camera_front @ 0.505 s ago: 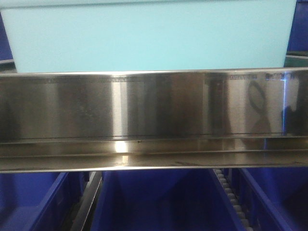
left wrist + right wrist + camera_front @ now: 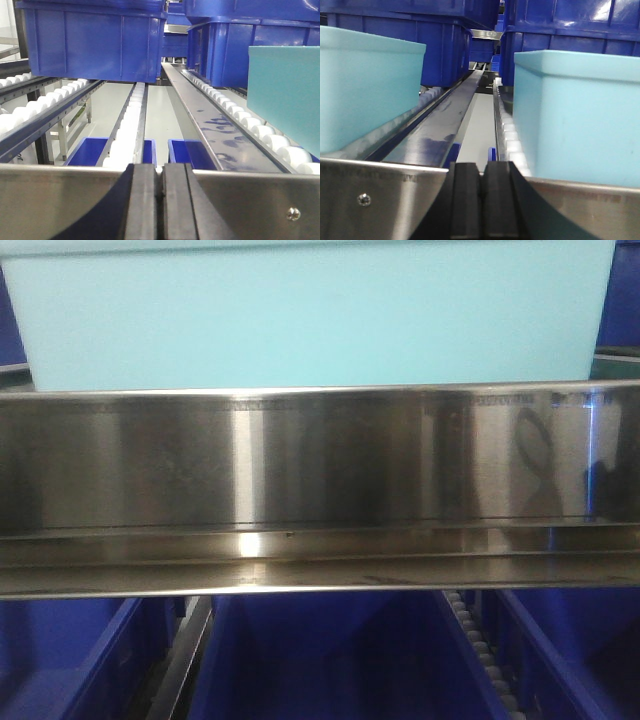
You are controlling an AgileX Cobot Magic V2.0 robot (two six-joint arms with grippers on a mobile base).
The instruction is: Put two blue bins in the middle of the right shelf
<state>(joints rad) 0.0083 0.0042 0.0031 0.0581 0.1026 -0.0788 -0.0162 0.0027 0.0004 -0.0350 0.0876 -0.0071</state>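
Facing a roller-lane shelf at close range. The left gripper [image 2: 160, 200] has its black pads pressed together with nothing between them, and it sits just behind a steel lip [image 2: 60, 200] at the shelf front.

Left wrist view:
- Two dark blue bins [image 2: 95, 42] stand side by side, well back on the roller lanes [image 2: 127, 125].
- There is one bin on each side of a steel divider rail [image 2: 200, 115], with a narrow gap between them.
- A pale teal bin [image 2: 285, 95] stands nearer on the right-hand lane, in front of the right blue one. Cannot tell whether they touch.
- Through the gaps between lanes, lower bins [image 2: 87, 150], also blue, show on a level beneath.

The right gripper [image 2: 482, 200] has its pads likewise closed on nothing, close behind the lip.

Right wrist view:
- Two teal bins flank the rail, one left [image 2: 365, 90] and one right [image 2: 575, 120], both at the near end.
- More dark blue bins are lined up behind them, farther along the lanes.

Front view:
- The teal wall fills the top.
- The brushed steel lip forms a broad band below it.
- Blue bins show on the level underneath.

Neither gripper touches any bin.
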